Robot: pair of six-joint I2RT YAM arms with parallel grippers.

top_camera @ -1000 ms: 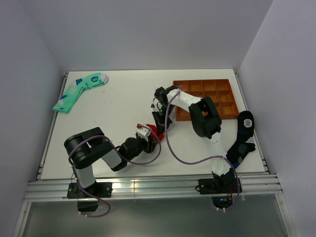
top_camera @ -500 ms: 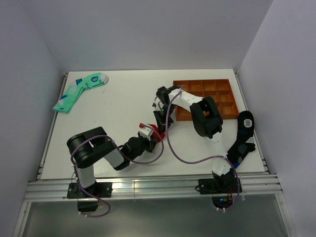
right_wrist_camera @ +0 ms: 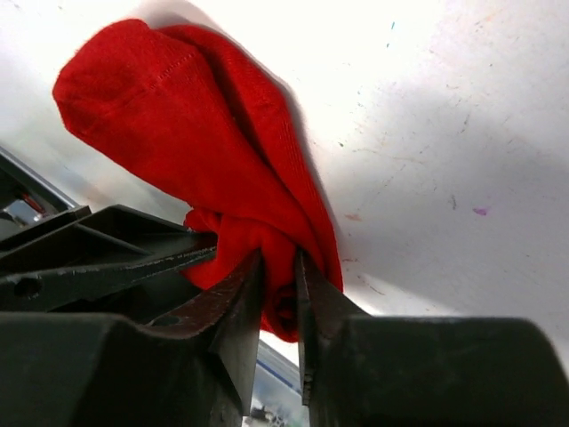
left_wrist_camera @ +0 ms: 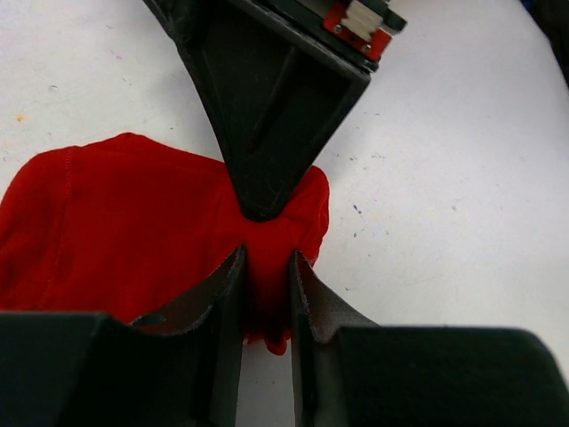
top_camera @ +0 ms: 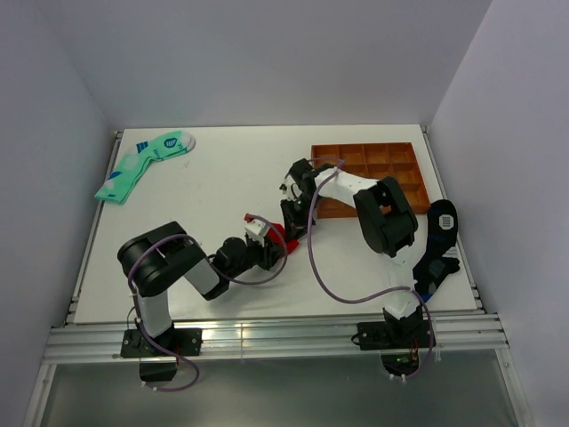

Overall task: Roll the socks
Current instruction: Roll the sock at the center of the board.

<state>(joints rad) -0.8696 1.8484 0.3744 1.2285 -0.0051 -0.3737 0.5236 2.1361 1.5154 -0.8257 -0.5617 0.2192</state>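
Mid-table, left gripper has just clamped the red socks from 8 o'clock; right gripper still pinches them, roll secured.

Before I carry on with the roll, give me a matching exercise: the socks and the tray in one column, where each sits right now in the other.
Things:
1. red socks
2. mint-green sock
3. black sock
4. brown tray

Places:
A. far right side
B. far-left corner
C. right edge, nearer than the tray
D. mid-table, pinched by the left gripper and the right gripper

Pairs: 1-D, 2-B, 3-C, 4-A
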